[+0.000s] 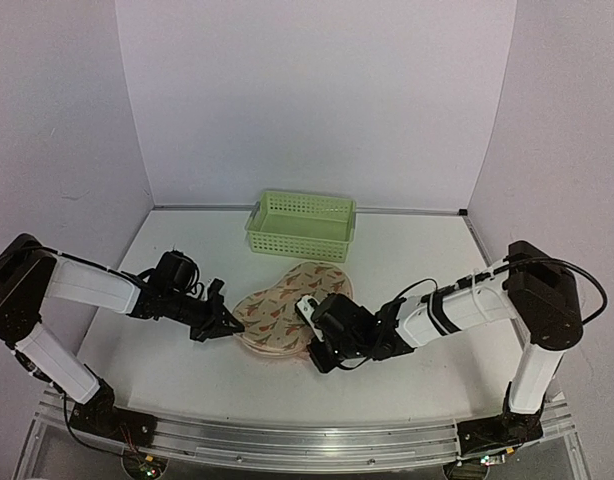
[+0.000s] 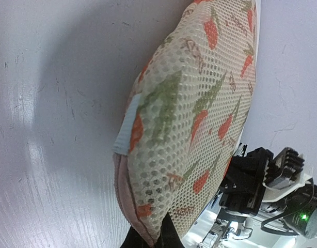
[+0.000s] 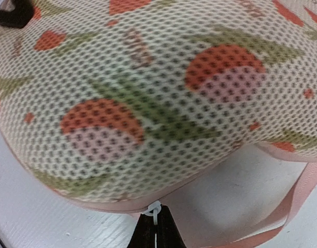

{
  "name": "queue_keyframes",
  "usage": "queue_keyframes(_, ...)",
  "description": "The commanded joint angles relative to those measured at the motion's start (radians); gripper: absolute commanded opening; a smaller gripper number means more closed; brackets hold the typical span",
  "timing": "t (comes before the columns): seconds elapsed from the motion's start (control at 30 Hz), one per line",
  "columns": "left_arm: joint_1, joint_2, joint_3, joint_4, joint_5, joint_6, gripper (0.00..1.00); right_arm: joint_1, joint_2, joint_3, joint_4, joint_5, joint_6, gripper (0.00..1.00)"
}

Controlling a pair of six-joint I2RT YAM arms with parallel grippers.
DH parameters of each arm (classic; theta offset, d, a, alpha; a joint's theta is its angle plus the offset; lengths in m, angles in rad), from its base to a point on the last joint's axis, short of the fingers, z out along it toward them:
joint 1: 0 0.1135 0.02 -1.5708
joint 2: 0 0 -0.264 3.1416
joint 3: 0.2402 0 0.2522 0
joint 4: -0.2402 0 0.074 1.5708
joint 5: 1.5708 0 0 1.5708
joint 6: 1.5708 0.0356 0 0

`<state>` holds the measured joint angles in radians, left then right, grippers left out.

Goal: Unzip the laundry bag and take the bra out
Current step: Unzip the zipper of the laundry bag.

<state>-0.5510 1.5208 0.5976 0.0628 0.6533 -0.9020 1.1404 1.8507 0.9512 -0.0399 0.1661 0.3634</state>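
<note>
The laundry bag (image 1: 287, 308) is a cream mesh clamshell pouch with reddish-brown and green sprigs and pink edging, lying in the middle of the table. My left gripper (image 1: 227, 325) is shut on the bag's pink left rim; in the left wrist view (image 2: 154, 235) the black fingers pinch that edge. My right gripper (image 1: 309, 342) is shut on the white zip pull (image 3: 155, 211) at the bag's near right edge, under the mesh lobe (image 3: 148, 103). A pink strap (image 3: 287, 206) loops out at the right. The bra is hidden inside.
A light-green perforated basket (image 1: 302, 224) stands just behind the bag. White walls enclose the table at the back and both sides. The right arm (image 2: 267, 175) shows beyond the bag in the left wrist view.
</note>
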Motion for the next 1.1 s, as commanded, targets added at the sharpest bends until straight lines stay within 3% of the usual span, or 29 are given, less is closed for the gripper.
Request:
queue_keyframes(0.0, 0.006, -0.04, 0.036, -0.055, 0.003, 0.074, 0.0, -0.062, -0.061, -0.012, -0.028, 0.025, -0.065, 0.0)
queue_keyframes(0.57, 0.006, -0.072, 0.055, -0.151, 0.003, 0.16, 0.0, -0.273, -0.084, -0.001, -0.072, 0.024, -0.13, 0.0)
queue_keyframes(1.07, 0.037, -0.152, 0.082, -0.266, -0.064, 0.219, 0.0, -0.373, -0.139, -0.028, -0.138, 0.057, -0.128, 0.0)
